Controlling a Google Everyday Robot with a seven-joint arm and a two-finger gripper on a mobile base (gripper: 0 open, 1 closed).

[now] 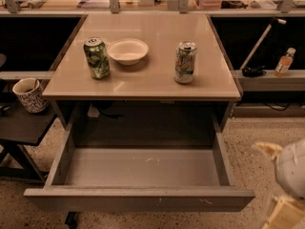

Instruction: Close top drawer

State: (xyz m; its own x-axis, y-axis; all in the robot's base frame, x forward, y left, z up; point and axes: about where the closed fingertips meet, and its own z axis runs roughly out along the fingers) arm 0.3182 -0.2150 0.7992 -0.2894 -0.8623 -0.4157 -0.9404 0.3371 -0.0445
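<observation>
The top drawer [138,199] is pulled far out from under the tan cabinet top [143,87]. Its flat grey front faces me, with small pale scratch marks right of centre. Its grey inner floor [143,168] is bare. My gripper [285,182] is a pale, bulky shape at the lower right corner of the camera view. It is to the right of the drawer's front right corner and apart from it, holding nothing that I can see. Part of it is cut off by the frame edge.
On the cabinet top stand a green can [96,57], a white bowl [127,50] and a pale can [185,62]. A patterned mug [29,94] sits on a dark side table [24,125] at left. An orange bottle [285,62] stands on a ledge at right.
</observation>
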